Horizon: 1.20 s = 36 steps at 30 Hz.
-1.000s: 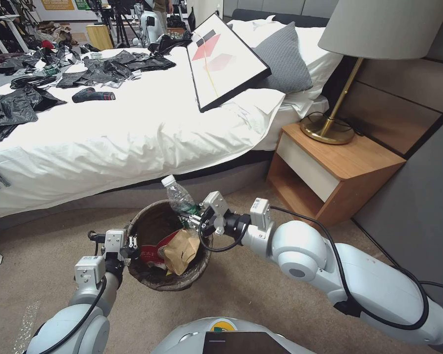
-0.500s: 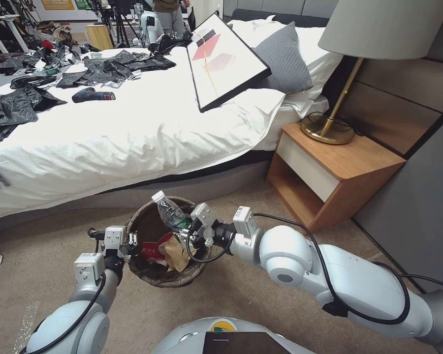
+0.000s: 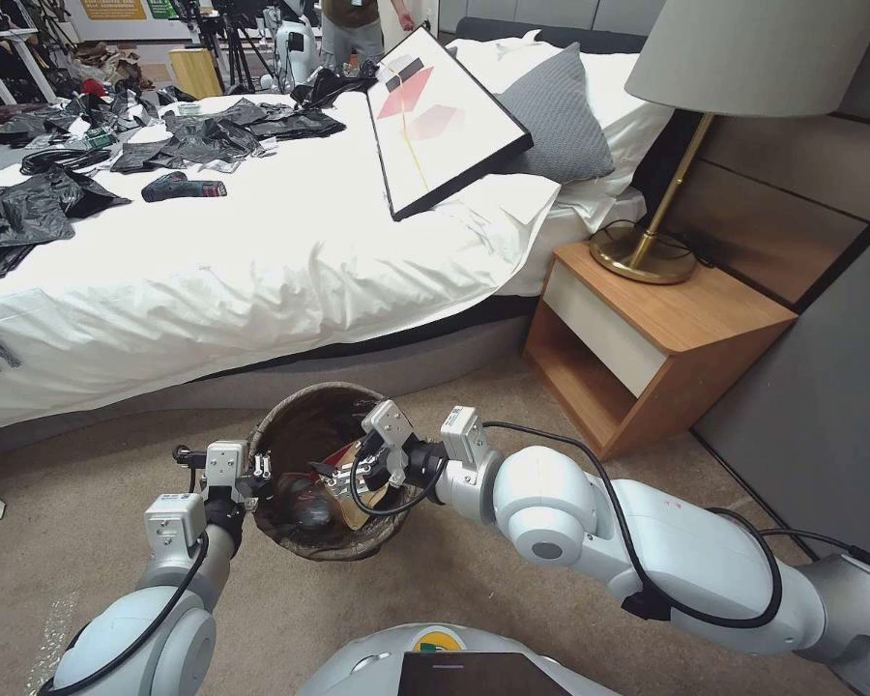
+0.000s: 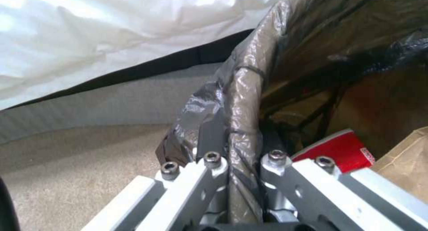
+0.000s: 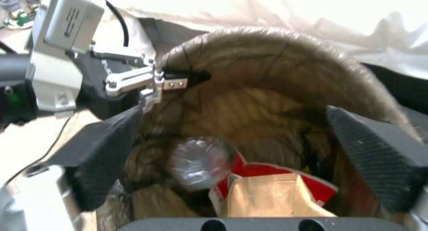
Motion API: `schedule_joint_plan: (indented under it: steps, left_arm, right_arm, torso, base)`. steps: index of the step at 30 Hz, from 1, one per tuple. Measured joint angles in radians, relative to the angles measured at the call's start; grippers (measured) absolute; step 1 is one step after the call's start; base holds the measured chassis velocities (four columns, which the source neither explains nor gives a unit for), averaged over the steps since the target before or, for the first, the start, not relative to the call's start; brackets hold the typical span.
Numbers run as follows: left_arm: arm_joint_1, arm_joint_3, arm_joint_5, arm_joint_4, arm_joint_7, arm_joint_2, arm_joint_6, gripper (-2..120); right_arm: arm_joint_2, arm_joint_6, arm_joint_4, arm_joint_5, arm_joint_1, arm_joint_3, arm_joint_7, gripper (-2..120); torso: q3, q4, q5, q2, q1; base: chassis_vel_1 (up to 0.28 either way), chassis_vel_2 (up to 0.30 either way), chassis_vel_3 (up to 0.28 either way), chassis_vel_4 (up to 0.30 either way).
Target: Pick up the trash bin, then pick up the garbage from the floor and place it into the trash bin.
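- The trash bin [image 3: 311, 474] stood on the carpet [image 3: 87, 503] in front of the bed [image 3: 261, 242], at about 12 o'clock from the robot's base and near it, its dark liner folded over the rim.
- The left gripper [image 3: 257, 476] sat at the bin's 9 o'clock edge; in the left wrist view its two metal fingers [image 4: 209, 170] were closed to a narrow gap astride the lined rim [image 4: 243, 90], one outside and one inside, pinching it.
- The right gripper [image 3: 343, 476] hung over the bin's mouth from the 3 o'clock side, its dark pads [image 5: 374, 150] spread wide with nothing between them.
- In the right wrist view a clear plastic bottle [image 5: 198, 162] lay loose inside the bin, apart from both pads, touching a red-and-white cup [image 5: 267, 170] and a tan paper bag [image 5: 263, 197].
- From the head view the bag [image 3: 343, 498] and a strip of red [image 3: 343, 454] showed under the right gripper, with the bottle [image 3: 309, 507] a dim shape at the liner's bottom.
- A wooden nightstand [image 3: 648, 338] with a brass lamp [image 3: 686, 145] stood at about 2 o'clock from the bin, well apart.
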Motion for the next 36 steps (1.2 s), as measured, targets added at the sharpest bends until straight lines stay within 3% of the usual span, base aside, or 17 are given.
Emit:
schedule_joint_plan:
  steps: [7,16,23,27,32,36]
  left_arm:
    - [-0.007,-0.002,-0.012,0.000,-0.003,0.001,0.002,2]
    - [-0.015,-0.005,-0.033,0.000,-0.010,0.005,0.008,2]
    - [-0.019,-0.011,-0.036,0.000,-0.012,0.006,0.009,2]
    - [-0.016,-0.015,-0.038,0.000,-0.012,0.005,0.009,2]
    - [-0.013,-0.019,-0.038,0.000,-0.013,0.004,0.010,2]
    - [-0.007,-0.025,-0.037,0.000,-0.013,0.002,0.010,2]
  right_arm:
    - [-0.006,0.014,0.020,0.015,0.002,0.051,0.035,100]
    - [-0.058,0.064,0.080,0.043,-0.065,0.254,0.035,100]
    - [-0.087,0.194,0.066,-0.070,-0.237,0.421,0.022,100]
    - [-0.063,0.292,0.039,-0.247,-0.448,0.592,-0.039,100]
    - [-0.042,0.333,0.024,-0.332,-0.526,0.671,-0.059,100]
    - [0.005,0.415,-0.014,-0.489,-0.634,0.765,-0.093,100]
  torso:
    - [0.000,0.0000,0.0001,0.000,0.000]
    - [0.000,-0.0001,0.0002,0.000,0.000]
    - [0.000,0.0001,0.0003,0.000,0.000]
    - [0.000,-0.0003,0.0003,0.000,0.000]
    - [0.000,0.0000,0.0003,0.000,0.000]
    - [0.000,0.0004,0.0002,0.000,0.000]
  base:
    - [0.000,0.000,0.000,0.000]
    - [0.000,0.000,0.000,0.000]
    - [0.000,0.000,0.000,0.000]
    - [0.000,0.000,0.000,0.000]
    - [0.000,0.000,0.000,0.000]
    - [0.000,0.000,0.000,0.000]
